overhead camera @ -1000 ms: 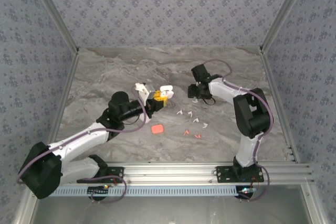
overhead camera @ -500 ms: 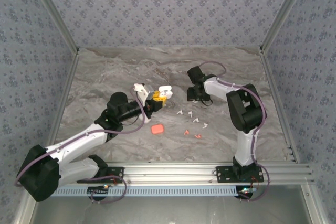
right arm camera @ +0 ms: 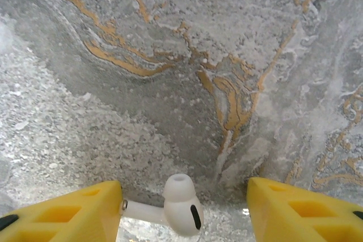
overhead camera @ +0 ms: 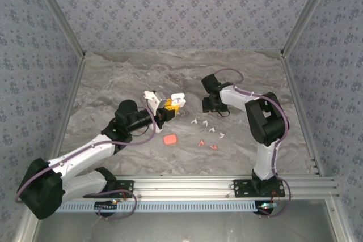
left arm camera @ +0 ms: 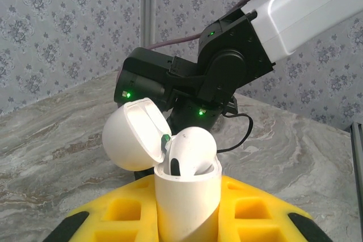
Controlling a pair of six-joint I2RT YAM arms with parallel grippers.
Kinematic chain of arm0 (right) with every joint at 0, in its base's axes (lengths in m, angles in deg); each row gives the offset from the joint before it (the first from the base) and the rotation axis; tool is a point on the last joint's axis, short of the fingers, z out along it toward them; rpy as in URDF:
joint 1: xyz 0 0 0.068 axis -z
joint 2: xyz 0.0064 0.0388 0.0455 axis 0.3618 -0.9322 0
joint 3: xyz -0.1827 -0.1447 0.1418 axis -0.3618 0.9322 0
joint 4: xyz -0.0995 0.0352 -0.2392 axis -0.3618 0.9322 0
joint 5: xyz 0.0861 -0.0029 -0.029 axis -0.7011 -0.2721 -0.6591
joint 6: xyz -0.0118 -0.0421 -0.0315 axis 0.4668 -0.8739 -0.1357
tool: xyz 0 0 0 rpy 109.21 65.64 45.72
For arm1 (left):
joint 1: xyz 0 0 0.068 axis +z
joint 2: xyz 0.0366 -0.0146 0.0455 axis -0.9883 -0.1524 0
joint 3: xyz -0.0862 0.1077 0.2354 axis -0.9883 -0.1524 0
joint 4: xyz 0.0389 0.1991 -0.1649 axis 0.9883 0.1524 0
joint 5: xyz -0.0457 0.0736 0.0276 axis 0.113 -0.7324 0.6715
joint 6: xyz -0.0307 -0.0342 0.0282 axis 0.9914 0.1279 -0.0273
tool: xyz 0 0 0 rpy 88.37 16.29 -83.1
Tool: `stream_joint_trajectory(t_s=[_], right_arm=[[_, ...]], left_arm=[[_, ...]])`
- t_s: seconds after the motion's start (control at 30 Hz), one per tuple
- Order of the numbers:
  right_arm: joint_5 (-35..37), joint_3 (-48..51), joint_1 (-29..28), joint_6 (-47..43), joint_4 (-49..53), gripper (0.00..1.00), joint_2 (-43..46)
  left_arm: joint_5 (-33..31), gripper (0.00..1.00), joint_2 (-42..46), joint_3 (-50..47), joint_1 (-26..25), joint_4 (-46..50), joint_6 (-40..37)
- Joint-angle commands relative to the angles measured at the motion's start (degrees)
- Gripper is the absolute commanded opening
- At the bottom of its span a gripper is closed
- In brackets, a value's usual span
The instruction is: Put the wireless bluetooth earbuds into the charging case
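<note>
My left gripper is shut on an upright white charging case, pinched between its yellow fingers. The lid is flipped open to the left and one white earbud sits in the case. My right gripper hangs low over the marble table just right of the case. It is open, with its yellow fingers wide apart. A white earbud lies between them, its stem tip touching the left finger. Several more white earbuds and two red earbuds lie scattered on the table.
A red case lies on the table in front of the left gripper. The loose buds spread between the two arms. Patterned walls and metal frame rails enclose the marble tabletop.
My right gripper has shifted a little left and down toward the table while its elbow swung inward. My left gripper, still holding the case, has stayed in place.
</note>
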Motion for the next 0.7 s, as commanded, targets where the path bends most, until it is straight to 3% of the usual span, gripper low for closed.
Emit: stream_joint_trajectory(t_s=[0.0,0.43,0.67], right_arm=[[0.53,1.78,0.82,0.72,3.36,0.62,1.35],[0.58,5.34,2.49,0.63,3.93,0.62,4.93],[-7.72,7.41,3.50,-3.23,-1.23,0.62,10.19]], left_arm=[[-0.35,0.00,1.55,-0.06,-0.39,-0.06,-1.00],[-0.49,0.00,1.16,0.03,-0.35,0.03,-0.97],[-0.49,0.00,1.11,0.11,-0.38,-0.03,-0.97]])
